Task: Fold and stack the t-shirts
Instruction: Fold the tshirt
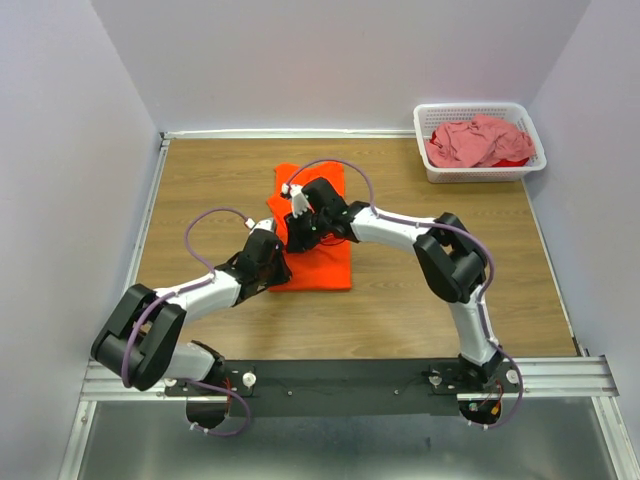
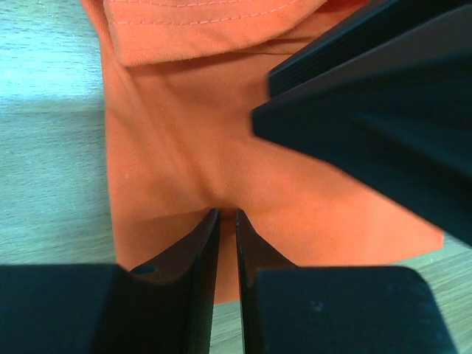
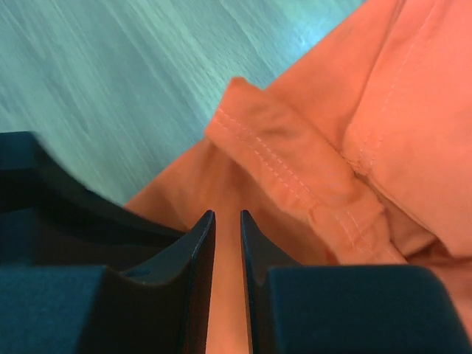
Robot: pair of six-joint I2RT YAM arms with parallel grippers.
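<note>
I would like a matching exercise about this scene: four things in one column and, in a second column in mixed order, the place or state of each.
Things:
1. orange t-shirt
2. pink t-shirt
3. white basket
4. left hand

Places or states:
A. crumpled inside the basket
B. closed on orange cloth
C. at the far right corner of the table
D. lying in the middle of the table

Pairs: 1-D, 2-A, 3-C, 4-B.
</note>
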